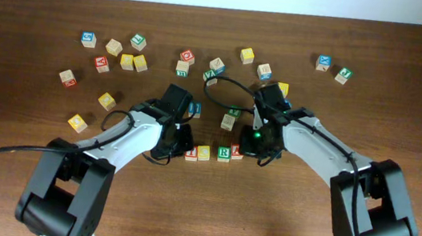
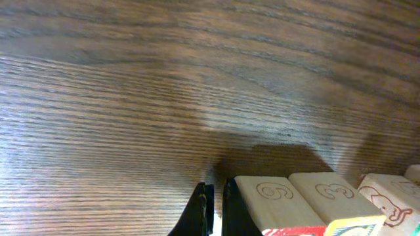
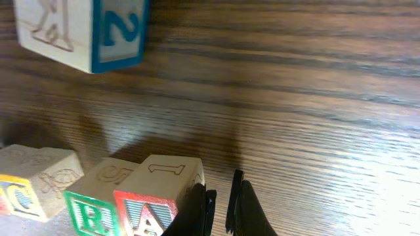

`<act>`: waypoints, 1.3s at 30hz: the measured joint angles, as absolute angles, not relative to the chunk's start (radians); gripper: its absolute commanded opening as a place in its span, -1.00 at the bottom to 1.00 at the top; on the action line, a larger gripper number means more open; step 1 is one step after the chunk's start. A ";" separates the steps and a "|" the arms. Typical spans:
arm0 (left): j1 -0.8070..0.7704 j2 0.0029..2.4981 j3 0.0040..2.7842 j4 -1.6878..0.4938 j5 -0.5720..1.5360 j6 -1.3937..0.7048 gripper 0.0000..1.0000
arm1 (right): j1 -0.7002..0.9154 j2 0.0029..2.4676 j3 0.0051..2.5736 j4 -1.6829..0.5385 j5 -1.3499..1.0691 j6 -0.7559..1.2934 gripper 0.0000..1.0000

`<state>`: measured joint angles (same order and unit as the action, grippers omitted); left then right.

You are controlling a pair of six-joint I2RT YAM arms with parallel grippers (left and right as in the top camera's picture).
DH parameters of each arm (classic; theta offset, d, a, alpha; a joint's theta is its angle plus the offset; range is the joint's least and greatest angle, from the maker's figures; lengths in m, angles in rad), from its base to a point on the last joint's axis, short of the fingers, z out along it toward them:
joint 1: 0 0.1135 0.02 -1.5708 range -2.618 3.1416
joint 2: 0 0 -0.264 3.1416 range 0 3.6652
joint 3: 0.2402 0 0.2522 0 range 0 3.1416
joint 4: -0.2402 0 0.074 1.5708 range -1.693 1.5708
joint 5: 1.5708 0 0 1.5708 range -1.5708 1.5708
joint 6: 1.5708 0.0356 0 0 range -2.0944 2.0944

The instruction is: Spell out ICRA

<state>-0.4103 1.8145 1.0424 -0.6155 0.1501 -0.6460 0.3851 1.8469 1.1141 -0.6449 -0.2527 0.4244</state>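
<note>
Four cubes stand in a row at the table's middle: a red I (image 1: 191, 153), a yellow C (image 1: 204, 153), a green R (image 1: 224, 153) and a red A (image 1: 237, 152). My left gripper (image 1: 179, 148) is shut and empty, its fingers (image 2: 215, 206) against the left side of the I cube (image 2: 272, 195); the C cube (image 2: 328, 195) follows it. My right gripper (image 1: 259, 152) is shut and empty, its fingers (image 3: 220, 203) against the right side of the A cube (image 3: 157, 196), with the R (image 3: 92, 210) and C (image 3: 29, 187) cubes beyond.
A blue-printed cube (image 1: 194, 109) and a plain-topped cube (image 1: 229, 121) sit just behind the row; one blue cube with a 2 (image 3: 85, 33) shows in the right wrist view. Several more cubes are scattered along the back, from the far left (image 1: 67, 78) to the far right (image 1: 343, 74).
</note>
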 measured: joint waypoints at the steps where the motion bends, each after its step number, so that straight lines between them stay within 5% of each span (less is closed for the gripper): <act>1: -0.410 1.822 1.042 -0.612 0.154 -0.646 -1.00 | 0.389 1.847 1.114 -0.640 -0.253 0.425 -0.92; 34: -0.440 1.829 1.043 -0.607 0.157 -0.642 -1.00 | 0.443 1.851 1.110 -0.654 -0.200 0.423 -0.85; 39: -0.356 1.803 1.044 -0.627 0.126 -0.593 -1.00 | 0.447 1.854 1.193 -0.809 -0.150 0.423 -0.85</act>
<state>-0.3557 1.8030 1.0443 -0.6270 0.1257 -0.5926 0.4469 1.8542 1.1934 -0.8089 -0.1497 0.4229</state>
